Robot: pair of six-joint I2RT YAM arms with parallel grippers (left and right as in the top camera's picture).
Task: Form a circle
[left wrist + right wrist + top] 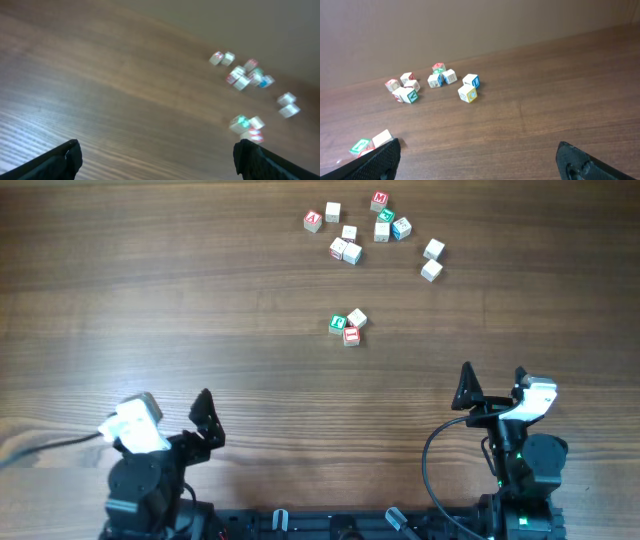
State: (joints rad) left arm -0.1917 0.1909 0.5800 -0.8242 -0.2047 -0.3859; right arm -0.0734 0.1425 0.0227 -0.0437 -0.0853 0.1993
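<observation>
Barely begun: three little cubes sit mid-counter, and both pairs of jaws are spread wide and empty.

Across the brown wood-grain counter (pixel 150 300), the left jaws and right jaws stand fully parted at the near edge, holding nothing and well apart from every block. At the far side lies the loose scatter of pale wooden letter cubes (pixel 382 230). Nearer, about midway between the arms, is the circle (pixel 348 326), as yet only a clump of three tiny pale wooden cubes: a green-faced cube (pixel 338 324), a plain cube (pixel 357 318) and a red-faced cube (pixel 351 335), touching or nearly so. Each looks light, rigid and smooth-sided, so likely to skid or tip at a nudge rather than give. Each is probably best taken from above across two opposite flat faces, on sides turned away from its neighbours, since little room shows between them.
</observation>
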